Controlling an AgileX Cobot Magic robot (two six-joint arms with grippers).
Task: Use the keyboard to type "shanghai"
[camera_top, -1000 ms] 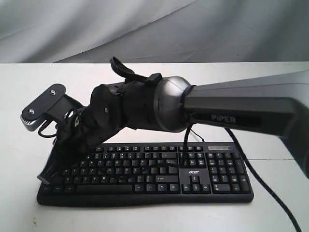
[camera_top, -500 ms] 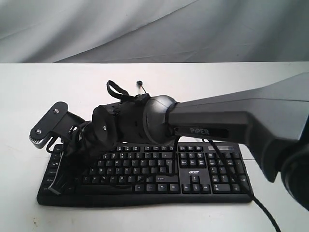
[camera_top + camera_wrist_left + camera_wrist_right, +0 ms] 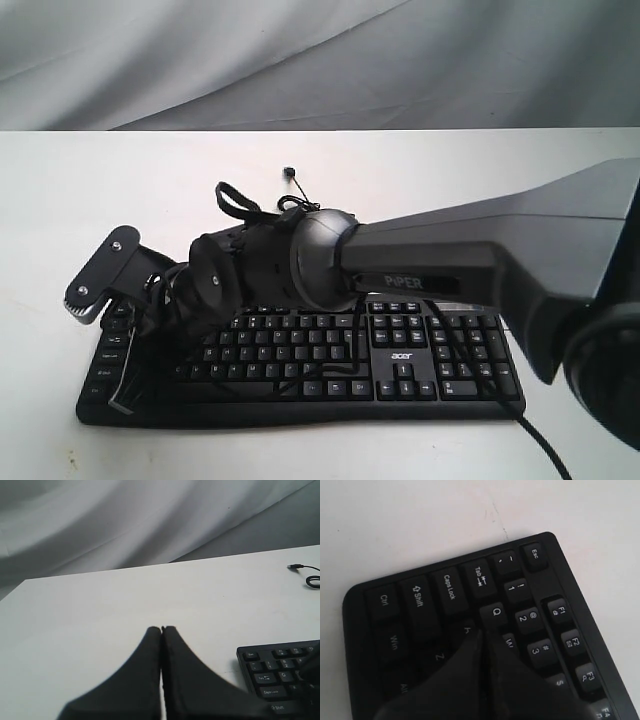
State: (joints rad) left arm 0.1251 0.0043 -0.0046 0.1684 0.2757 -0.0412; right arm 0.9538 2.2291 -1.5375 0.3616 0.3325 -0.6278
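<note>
Well, in the exterior view the black keyboard (image 3: 400,375) lies flat on the white table (image 3: 60,200), near its front edge, with "acer" in white beside the number pad. "PiPER" is printed on the right arm (image 3: 480,260), which reaches across it. The right pincer (image 3: 122,390) points down at the keyboard's left end. A thin black cable (image 3: 289,173) ends behind.

In the left wrist view the left pincer (image 3: 161,629) is closed on nothing, over bare table beside the keyboard's corner.

In the right wrist view the right pincer is closed too — tips just beside Q. Esc, Tab, Shift, Ctrl and Win read clearly.
</note>
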